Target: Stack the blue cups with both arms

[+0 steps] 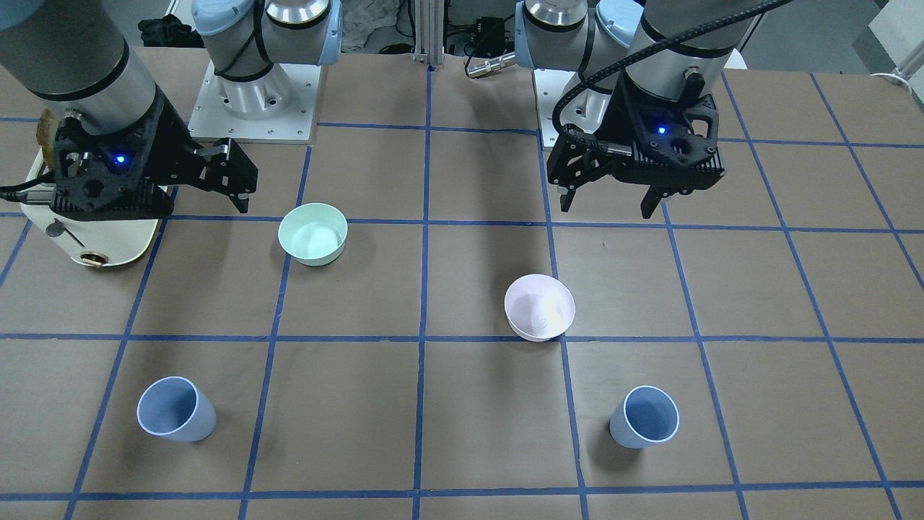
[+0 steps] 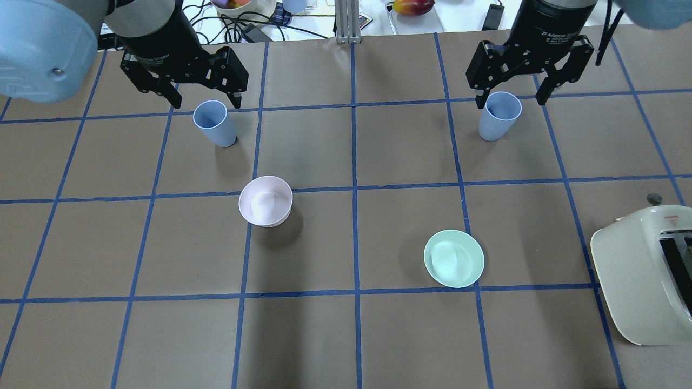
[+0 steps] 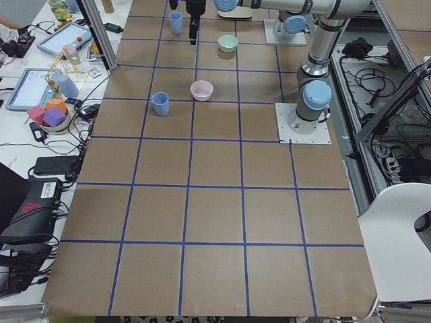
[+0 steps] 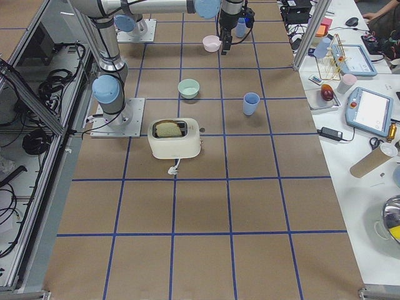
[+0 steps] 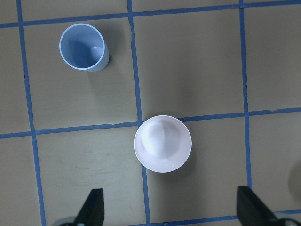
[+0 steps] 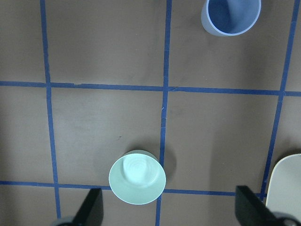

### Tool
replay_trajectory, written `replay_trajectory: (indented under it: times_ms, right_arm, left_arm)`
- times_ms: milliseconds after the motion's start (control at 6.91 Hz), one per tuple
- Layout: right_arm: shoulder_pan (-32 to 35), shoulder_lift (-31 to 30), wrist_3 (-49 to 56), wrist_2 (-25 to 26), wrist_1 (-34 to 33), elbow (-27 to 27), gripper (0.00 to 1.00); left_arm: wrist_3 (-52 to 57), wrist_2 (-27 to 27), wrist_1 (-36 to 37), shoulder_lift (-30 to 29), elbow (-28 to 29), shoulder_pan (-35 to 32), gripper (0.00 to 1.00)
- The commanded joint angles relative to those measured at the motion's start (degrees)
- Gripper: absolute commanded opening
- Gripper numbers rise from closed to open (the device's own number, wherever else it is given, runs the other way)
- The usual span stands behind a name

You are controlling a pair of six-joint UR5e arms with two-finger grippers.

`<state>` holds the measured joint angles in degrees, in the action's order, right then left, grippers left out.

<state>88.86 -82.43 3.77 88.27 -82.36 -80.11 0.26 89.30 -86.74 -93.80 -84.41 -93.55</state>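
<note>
Two pale-blue cups stand upright and far apart on the brown table. The left cup (image 2: 214,123) also shows in the left wrist view (image 5: 82,47) and the front view (image 1: 644,417). The right cup (image 2: 500,115) also shows in the right wrist view (image 6: 230,16) and the front view (image 1: 175,409). My left gripper (image 2: 204,93) hangs open and empty, high above the table, short of the left cup; its fingertips (image 5: 92,207) frame the pink bowl. My right gripper (image 2: 510,92) hangs open and empty, high above the table, short of the right cup.
A pale pink bowl (image 2: 265,200) sits left of centre and a mint-green bowl (image 2: 453,258) right of centre. A cream toaster (image 2: 643,275) with bread in it stands at the top view's right edge. Blue tape lines grid the table.
</note>
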Motion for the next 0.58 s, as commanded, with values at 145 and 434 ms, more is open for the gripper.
replay_trajectory:
  times_ms: [145, 434]
  right_arm:
    - [0.00, -0.10, 0.01, 0.06, 0.01, -0.04, 1.00]
    - [0.00, -0.01, 0.10, 0.06, 0.01, -0.04, 1.00]
  left_arm:
    - [0.00, 0.00, -0.01, 0.10, -0.06, 0.04, 1.00]
    - [0.00, 0.00, -0.62, 0.37, 0.03, 0.04, 1.00]
